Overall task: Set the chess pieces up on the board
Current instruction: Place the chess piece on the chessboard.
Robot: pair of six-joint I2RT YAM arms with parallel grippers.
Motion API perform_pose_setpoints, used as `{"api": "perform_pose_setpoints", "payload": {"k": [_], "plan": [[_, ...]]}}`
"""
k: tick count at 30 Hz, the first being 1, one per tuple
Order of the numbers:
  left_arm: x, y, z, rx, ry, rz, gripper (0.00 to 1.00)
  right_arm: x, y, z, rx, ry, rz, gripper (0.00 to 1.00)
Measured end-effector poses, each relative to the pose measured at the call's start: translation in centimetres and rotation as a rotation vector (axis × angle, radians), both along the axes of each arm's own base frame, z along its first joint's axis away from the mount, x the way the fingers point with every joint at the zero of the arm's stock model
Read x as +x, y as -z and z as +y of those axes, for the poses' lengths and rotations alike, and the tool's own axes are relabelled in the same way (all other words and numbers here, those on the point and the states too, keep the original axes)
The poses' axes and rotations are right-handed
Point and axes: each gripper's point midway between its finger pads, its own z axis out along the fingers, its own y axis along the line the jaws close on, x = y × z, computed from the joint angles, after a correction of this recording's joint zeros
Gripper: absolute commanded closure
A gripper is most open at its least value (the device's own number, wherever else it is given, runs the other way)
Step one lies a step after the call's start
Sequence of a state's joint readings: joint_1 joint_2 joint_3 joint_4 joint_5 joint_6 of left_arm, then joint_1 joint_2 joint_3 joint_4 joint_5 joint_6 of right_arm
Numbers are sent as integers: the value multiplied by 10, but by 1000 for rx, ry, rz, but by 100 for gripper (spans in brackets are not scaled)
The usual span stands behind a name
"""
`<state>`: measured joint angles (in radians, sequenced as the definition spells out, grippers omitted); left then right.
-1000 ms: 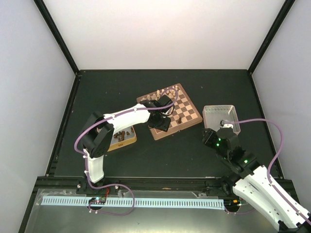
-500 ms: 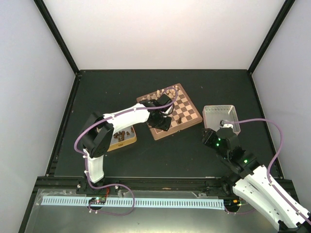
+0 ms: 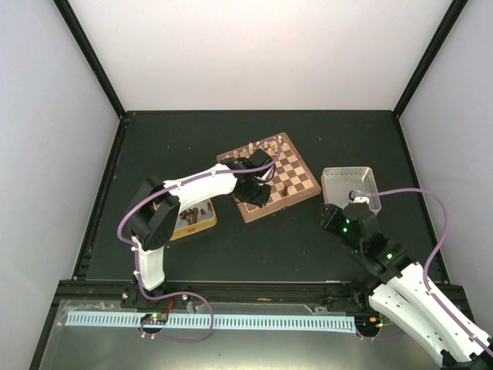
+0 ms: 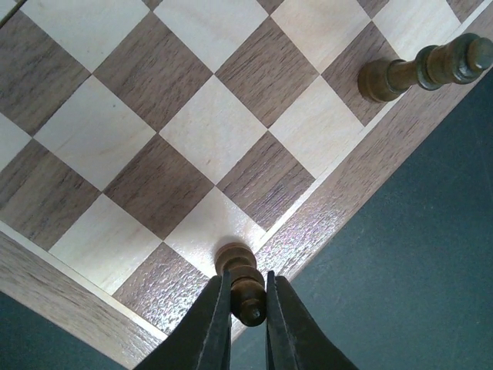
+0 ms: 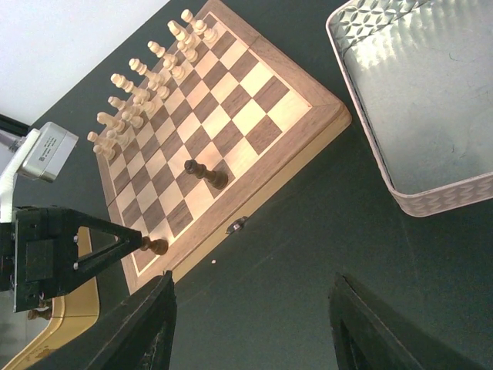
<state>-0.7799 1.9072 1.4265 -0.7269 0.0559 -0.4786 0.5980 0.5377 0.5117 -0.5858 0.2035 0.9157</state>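
Note:
The board [image 3: 296, 163] lies at mid-table, turned at an angle. My left gripper [image 4: 248, 310] is shut on a small dark-brown chess piece [image 4: 242, 276]. The piece stands upright with its base on or just above the light square next to the dark corner square at the board's near-left corner. The held piece also shows in the right wrist view [image 5: 157, 247]. A taller dark piece [image 4: 420, 69] stands on the near edge row, also in the right wrist view [image 5: 206, 174]. My right gripper [image 5: 254, 308] is open and empty over bare mat, right of the board.
Cream chessmen [image 5: 146, 85] line the board's far rows. A tan tin [image 3: 194, 220] with more dark pieces lies left of the board, under my left arm. A silver tin [image 5: 416, 100], empty where it shows, lies right of the board. A small clasp [image 5: 236, 225] sits on the board's near edge.
My left gripper with the dark piece has shifted slightly left toward the board's near-left corner. The right arm has not moved.

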Motion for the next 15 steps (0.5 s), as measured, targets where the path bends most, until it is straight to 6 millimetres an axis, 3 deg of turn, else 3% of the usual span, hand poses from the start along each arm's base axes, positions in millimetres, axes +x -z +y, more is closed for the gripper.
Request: {"api": "perform_pose_setpoints", "payload": {"k": [15], "plan": [[17, -3, -16, -27, 19, -42, 90, 0, 0, 0, 0, -1, 0, 45]]}}
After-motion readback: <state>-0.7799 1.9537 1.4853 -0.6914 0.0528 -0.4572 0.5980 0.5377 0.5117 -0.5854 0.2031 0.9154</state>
